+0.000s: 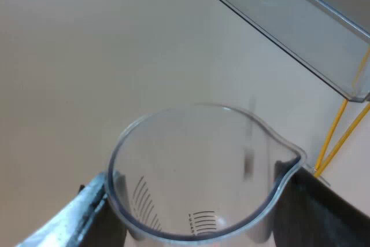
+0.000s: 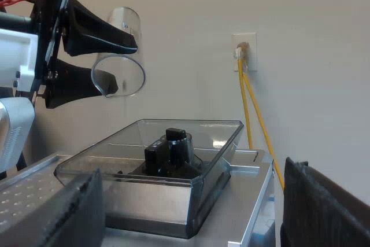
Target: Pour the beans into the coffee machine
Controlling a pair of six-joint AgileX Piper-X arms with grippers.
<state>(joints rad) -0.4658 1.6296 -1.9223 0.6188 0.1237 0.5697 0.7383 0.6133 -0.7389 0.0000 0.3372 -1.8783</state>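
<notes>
Tipping the glass [image 1: 202,160] sideways above the hopper [image 2: 222,143], left gripper [image 1: 196,203] clamps it; it looks empty, so righting it likely comes next; right gripper [image 2: 191,201] gapes wide, holding nothing.

The left end effector [image 2: 126,66] is flanking the measuring glass [image 2: 130,27], which is hanging tipped sideways above the bean hopper [image 2: 144,192] on the espresso machine [image 2: 257,192]; the right end effector [image 2: 202,215] is spreading its fingers wide
</notes>
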